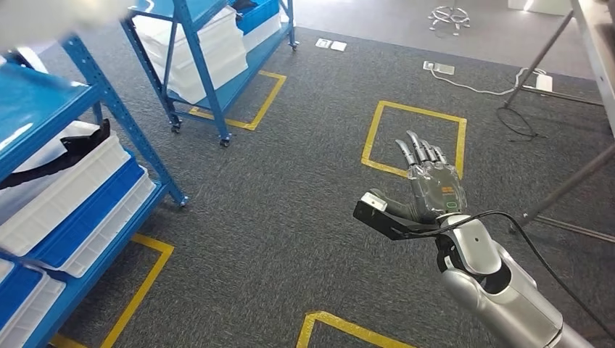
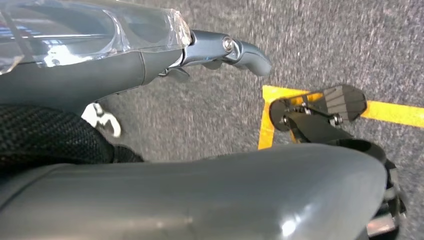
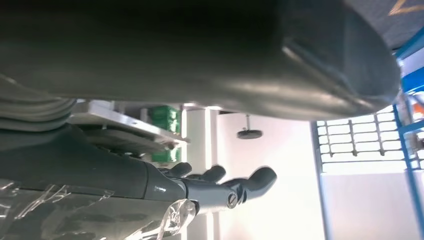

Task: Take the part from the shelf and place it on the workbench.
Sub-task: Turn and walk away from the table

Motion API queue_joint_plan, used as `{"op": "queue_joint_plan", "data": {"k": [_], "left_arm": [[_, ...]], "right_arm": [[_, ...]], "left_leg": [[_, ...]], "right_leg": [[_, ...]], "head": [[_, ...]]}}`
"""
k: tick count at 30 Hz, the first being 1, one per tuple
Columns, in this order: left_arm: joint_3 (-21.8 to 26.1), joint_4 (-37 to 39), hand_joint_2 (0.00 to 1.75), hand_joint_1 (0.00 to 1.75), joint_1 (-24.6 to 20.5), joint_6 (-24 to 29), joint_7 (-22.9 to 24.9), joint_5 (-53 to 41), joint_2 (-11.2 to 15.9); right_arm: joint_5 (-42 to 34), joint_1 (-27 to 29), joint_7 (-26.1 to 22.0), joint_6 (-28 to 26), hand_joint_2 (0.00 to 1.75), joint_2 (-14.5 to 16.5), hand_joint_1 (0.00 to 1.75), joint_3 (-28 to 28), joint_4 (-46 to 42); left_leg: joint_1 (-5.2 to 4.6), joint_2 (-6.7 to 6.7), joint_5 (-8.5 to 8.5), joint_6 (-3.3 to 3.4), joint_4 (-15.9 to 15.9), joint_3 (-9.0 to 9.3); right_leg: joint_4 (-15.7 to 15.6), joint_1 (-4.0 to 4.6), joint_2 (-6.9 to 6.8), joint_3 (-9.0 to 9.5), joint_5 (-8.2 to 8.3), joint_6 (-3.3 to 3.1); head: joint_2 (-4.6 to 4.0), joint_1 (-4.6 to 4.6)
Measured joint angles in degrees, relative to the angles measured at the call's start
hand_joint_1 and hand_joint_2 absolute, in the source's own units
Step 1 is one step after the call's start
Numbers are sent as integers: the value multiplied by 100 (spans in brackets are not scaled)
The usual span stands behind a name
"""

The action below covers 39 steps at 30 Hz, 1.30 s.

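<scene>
Two blue shelf racks stand over grey carpet in the head view, the nearer shelf (image 1: 43, 109) at the left edge carrying stacked white and blue trays (image 1: 87, 196). A black, flat, angular piece lies on the top white tray there; I take it to be the part (image 1: 69, 148), though it is too small to make out closely. It looks thin and stiff, probably a light plastic or sheet piece, so it should lift easily; its narrow shape suggests pinching it near the broader end that rises above the tray rim, where fingers can get under it. The right hand (image 1: 428, 185) is raised in front of the body over the carpet, well apart from the shelf, palm turned down and inward, fingers (image 1: 420, 148) stretched forward and spread, thumb out to the side, holding nothing. A black cable runs along the silver forearm. Yellow floor tape (image 1: 413, 138) marks squares on the carpet beyond it. A counter leg and frame show at the far right.

From the left wrist view, the left hand (image 2: 150, 60) hangs over the carpet, its fingers (image 2: 240, 50) lightly bent and holding nothing, a clear film over its back. Yellow tape lies on the floor below.

From the right wrist view, the right hand's fingers reach into open air, extended with a slight curl, empty; a bright window and blue shelf posts lie behind.
</scene>
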Motion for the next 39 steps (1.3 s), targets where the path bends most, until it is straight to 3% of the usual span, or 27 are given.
{"op": "queue_joint_plan", "data": {"k": [1,2,3,4,6,8,10,11,13,15,17,18,20,22,23,24,26,28,30,32,33,34,35,37,39], "left_arm": [[-1,0,0,0,-6,-1,8,4,-1],[-1,0,0,0,-8,-1,5,9,0],[-1,0,0,0,-7,1,-2,14,1],[-1,0,0,0,-8,2,-15,17,1],[-1,0,0,0,-16,4,-48,18,8],[0,0,0,0,-24,8,-81,16,22],[1,0,0,0,-18,10,-98,13,31],[1,0,0,0,-13,10,-101,1,32],[-2,0,0,0,-19,11,-102,-39,32],[-3,0,0,0,-33,25,-103,-75,30],[-3,0,0,0,-38,51,-106,-98,26],[-4,0,0,0,-37,63,-108,-111,25],[-6,0,0,0,-28,81,-109,-133,25],[-13,0,0,0,-3,90,-105,-147,22],[-16,0,0,0,14,91,-103,-150,19],[-19,0,0,0,35,92,-102,-149,17],[-19,0,0,0,58,95,-101,-145,12],[-19,0,0,0,55,98,-96,-145,2],[-19,0,0,0,27,102,-91,-145,-19],[-19,0,0,0,8,103,-87,-143,-39],[-19,0,0,0,5,103,-86,-144,-43],[-18,0,0,0,1,103,-86,-144,-46],[-17,0,0,0,-5,103,-86,-144,-48],[-16,0,0,0,-25,106,-86,-143,-41],[-15,0,0,0,-36,109,-86,-142,-32]], "right_arm": [[1,-3,2,4,0,20,0,21,1],[-1,-2,4,6,0,38,0,40,1],[-2,-5,7,5,0,55,0,55,1],[-3,-11,11,5,0,69,0,63,1],[-4,-26,15,4,0,92,0,69,2],[-5,-36,17,3,0,112,0,82,3],[-6,-56,17,3,0,138,0,103,3],[-6,-75,17,2,0,149,0,111,2],[-12,-105,25,-9,0,158,0,112,-2],[-52,-94,48,-30,0,137,0,99,-6],[-112,-43,77,-50,0,85,0,68,-10],[-138,-15,87,-57,0,55,0,50,-13],[-174,27,99,-67,0,3,0,10,-27],[-187,60,103,-78,0,-37,0,-33,-51],[-191,80,105,-84,0,-57,0,-51,-59],[-198,96,106,-91,0,-72,0,-62,-63],[-216,118,107,-102,0,-98,0,-91,-66],[-228,124,103,-116,0,-120,0,-126,-72],[-235,144,101,-129,0,-160,0,-143,-72],[-244,184,103,-132,0,-191,0,-147,-66],[-246,199,104,-132,0,-198,0,-148,-63],[-248,206,103,-132,0,-207,0,-151,-61],[-248,209,103,-133,0,-216,0,-156,-61],[-249,207,102,-133,0,-227,0,-167,-55],[-250,204,102,-132,0,-229,0,-172,-49]], "left_leg": [[9,-85,1,2,2,-2],[20,-176,0,-1,7,-3],[35,-267,-2,-10,17,-2],[56,-363,-8,-29,32,-1],[91,-542,-37,-109,100,-27],[109,-687,-45,-205,161,-93],[137,-806,-17,-276,155,-145],[150,-778,-22,-301,170,-167],[142,-479,-185,-334,475,-316],[126,-117,-538,-344,1234,-671],[117,-20,-769,-323,1891,-978],[104,-11,-749,-294,1927,-984],[31,91,-465,-189,1317,-633],[-93,393,-230,-73,502,-191],[-141,499,-191,-39,280,-81],[-169,528,-200,-25,193,-52],[-147,387,-166,-12,123,-33],[-93,234,-100,9,0,53],[-53,73,-61,24,-56,109],[-29,-96,-58,26,-48,115],[-13,-186,-61,17,-40,116],[9,-276,-69,-2,-21,117],[37,-368,-86,-34,12,116],[80,-525,-138,-127,97,89],[89,-595,-169,-185,146,58]], "right_leg": [[365,-6,47,-195,-125,16],[576,-18,61,-324,-147,35],[552,-37,67,-345,-45,57],[291,-65,92,-252,160,83],[-512,-142,310,86,566,145],[-923,-167,486,254,694,127],[-930,-131,406,246,687,27],[-932,-116,336,251,694,-17],[-942,-97,195,267,703,-98],[-945,-59,55,275,694,-150],[-944,-18,-104,278,679,-175],[-944,-2,-183,282,672,-184],[-945,16,-328,301,654,-196],[-951,28,-448,326,630,-183],[-955,35,-506,333,618,-168],[-963,40,-568,338,609,-150],[-981,49,-678,363,585,-110],[-805,42,-478,330,453,-69],[-165,20,-95,49,133,-32],[498,-7,54,-315,-90,9],[575,-28,65,-390,-46,36],[423,-56,77,-352,107,70],[70,-96,119,-210,336,114],[-621,-164,375,103,626,213],[-853,-181,581,215,645,261]], "head": [[0,3],[0,5],[0,7],[0,8],[0,8],[0,9],[0,10],[0,9],[0,-12],[0,-37],[0,-44],[0,-44],[0,-45],[0,-46],[0,-45],[0,-45],[1,-43],[-1,-32],[-3,-16],[-2,-5],[-2,-3],[-2,-1],[-2,-1],[-2,2],[-2,5]]}}
